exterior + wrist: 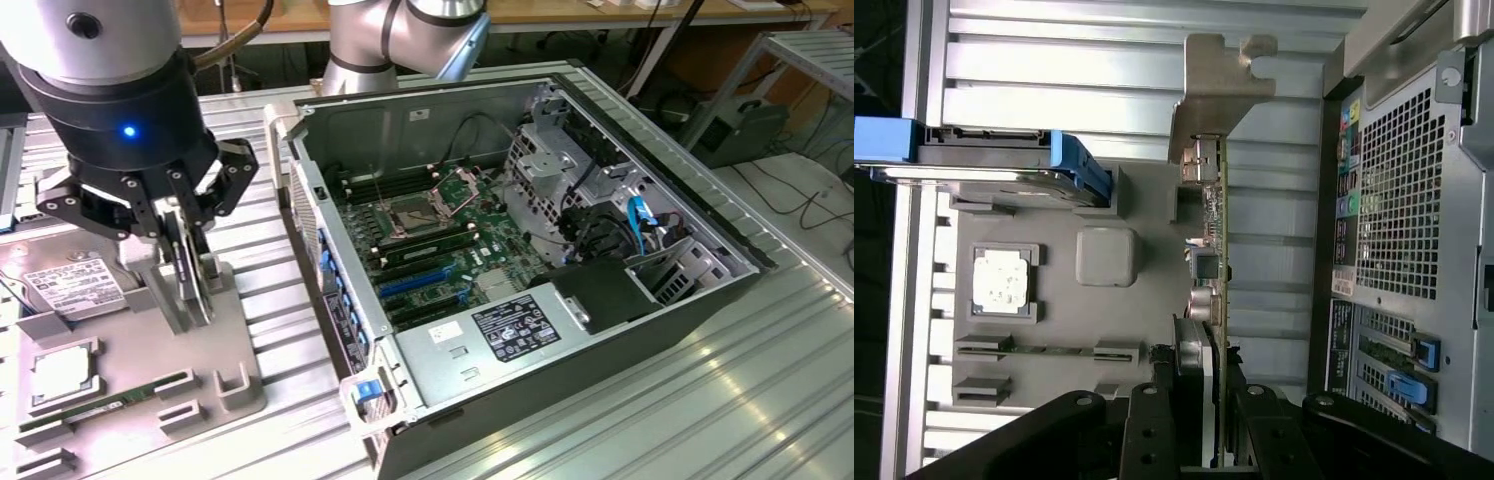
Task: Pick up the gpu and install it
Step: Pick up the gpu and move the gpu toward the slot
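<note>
The pincer (171, 215) is pinching the gpu (194, 285) across its two faces, holding it upright on edge at the gray parts tray (214, 345). The tray is lying on the ribbed worktop (721, 400), on the exterior view's left of the open computer case (387, 125). The card's silver bracket (1219, 75) is pointing away from the pincer.

Count: 1 gripper (184, 238), 1 gpu (198, 297), 1 open PC case (705, 228), 1 grey fixture tray (207, 372). Tray parts: 1 hard drive (67, 283), 1 CPU chip (63, 372), 1 memory stick (114, 400) (green, standing on edge).
</note>
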You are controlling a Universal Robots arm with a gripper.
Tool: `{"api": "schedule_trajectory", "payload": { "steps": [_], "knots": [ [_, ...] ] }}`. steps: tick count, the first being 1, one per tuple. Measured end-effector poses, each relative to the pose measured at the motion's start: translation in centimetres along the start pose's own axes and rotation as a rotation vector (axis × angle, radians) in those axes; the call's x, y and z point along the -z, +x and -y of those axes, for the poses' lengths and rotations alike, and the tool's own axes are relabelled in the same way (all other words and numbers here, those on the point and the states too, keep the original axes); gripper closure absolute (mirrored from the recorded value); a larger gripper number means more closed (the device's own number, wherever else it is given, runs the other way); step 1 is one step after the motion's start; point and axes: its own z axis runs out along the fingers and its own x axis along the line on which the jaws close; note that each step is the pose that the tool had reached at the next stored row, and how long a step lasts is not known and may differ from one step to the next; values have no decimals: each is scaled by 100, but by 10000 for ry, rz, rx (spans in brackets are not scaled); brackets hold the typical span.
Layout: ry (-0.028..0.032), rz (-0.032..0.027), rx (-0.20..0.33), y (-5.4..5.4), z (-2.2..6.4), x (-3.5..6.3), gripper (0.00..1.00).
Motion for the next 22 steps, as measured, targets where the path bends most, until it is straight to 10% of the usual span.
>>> {"api": "schedule_trajectory", "payload": {
  "steps": [22],
  "knots": [
    [31,-1,-13,2,-29,433,72]
  ]
}}
